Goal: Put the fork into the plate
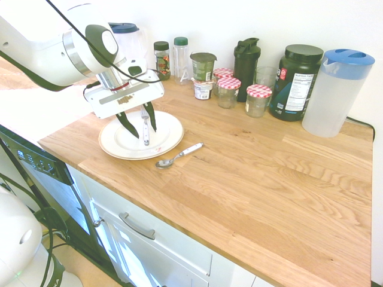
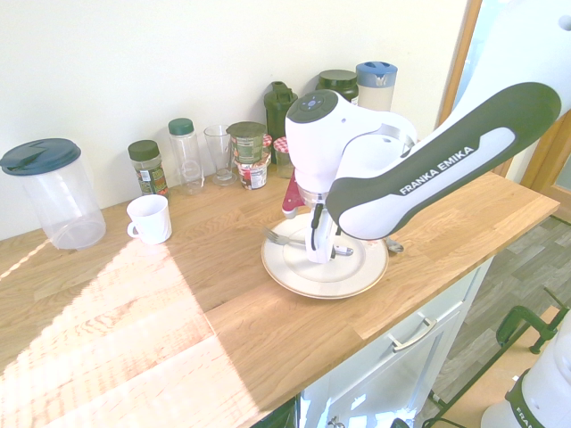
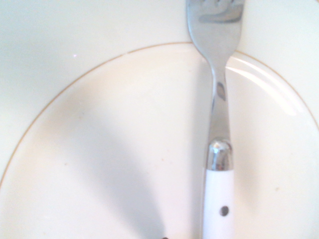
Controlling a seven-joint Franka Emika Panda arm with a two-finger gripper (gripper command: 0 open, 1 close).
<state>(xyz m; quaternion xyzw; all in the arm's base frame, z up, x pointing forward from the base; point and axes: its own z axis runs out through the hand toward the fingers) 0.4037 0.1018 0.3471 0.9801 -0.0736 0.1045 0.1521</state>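
Gripper (image 1: 139, 121) of the white arm hangs over the round shallow white plate with thin tan-gold rim (image 1: 169, 141), dark fingers partly open, nothing pinched between them. Slim fork with silver metal tines and white handle (image 1: 145, 128) lies between the two fingers, directly below the gripper and apart from both; it appears to rest on the plate surface. Long axis of the fork runs roughly parallel to the fingers' gap in the first exterior view, handle end toward the plate centre. In the second exterior view the tines (image 2: 274, 237) reach out over the plate's rim (image 2: 294, 281) on the left side.

Wrist view: glossy glazed plate well (image 3: 99, 164), smooth polished fork neck (image 3: 219, 99), chrome collar, then matte white handle with a small rivet hole.

White-handled spoon with round metal bowl (image 1: 177, 156) lies on the oiled wood table (image 1: 269, 179), just beside the plate, untouched.

Judgement: fork looks placed; remaining move is probably a straight lift clear, without catching the handle.
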